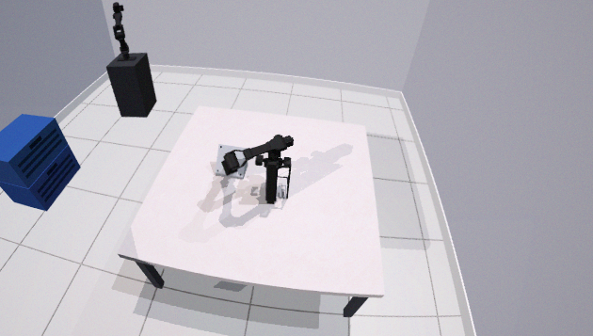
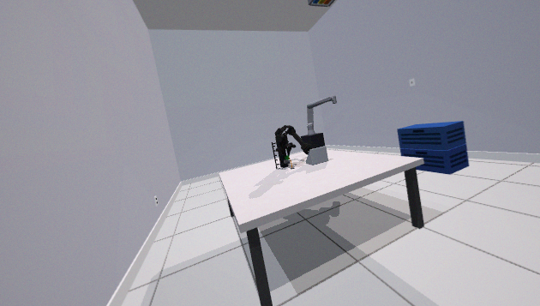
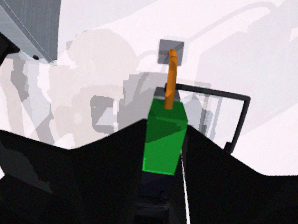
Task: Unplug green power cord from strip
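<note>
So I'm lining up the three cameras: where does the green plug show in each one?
Top: not visible, hidden under the arm.
Exterior: a tiny green speck at the end effector, mid-table.
Wrist: green plug at centre, gripped, orange stem above it.
Shared landmark: the white table.

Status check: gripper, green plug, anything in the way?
Gripper shut on green plug. Orange cord points at a grey square ahead; strip itself not made out. Nothing seen blocking.

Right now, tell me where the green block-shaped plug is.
In the wrist view the green plug sits centre frame, clamped in the black gripper, with an orange cord pointing away.
</note>
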Robot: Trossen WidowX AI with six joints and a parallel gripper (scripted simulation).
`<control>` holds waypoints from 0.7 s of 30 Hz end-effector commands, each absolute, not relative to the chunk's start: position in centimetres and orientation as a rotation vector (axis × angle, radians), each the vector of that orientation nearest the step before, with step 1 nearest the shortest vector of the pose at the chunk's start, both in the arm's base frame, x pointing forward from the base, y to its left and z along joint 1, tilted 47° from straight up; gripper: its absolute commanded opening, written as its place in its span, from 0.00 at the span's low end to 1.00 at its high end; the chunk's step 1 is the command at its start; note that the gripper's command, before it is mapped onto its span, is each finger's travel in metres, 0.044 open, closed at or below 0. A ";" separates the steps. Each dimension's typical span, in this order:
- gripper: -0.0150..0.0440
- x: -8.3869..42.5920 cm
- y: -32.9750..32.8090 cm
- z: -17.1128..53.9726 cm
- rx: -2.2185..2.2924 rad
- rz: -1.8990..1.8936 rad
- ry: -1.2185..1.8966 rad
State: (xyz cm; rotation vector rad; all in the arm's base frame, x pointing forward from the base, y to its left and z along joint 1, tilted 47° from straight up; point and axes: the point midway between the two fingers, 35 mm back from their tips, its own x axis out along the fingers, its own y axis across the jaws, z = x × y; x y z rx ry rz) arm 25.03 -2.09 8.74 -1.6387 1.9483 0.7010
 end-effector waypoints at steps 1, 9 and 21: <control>0.25 25.2 -0.8 7.7 -1.622 0.723 1.922; 0.25 25.4 0.2 6.8 -1.623 0.725 1.921; 0.25 25.3 1.8 5.6 -1.624 0.727 1.920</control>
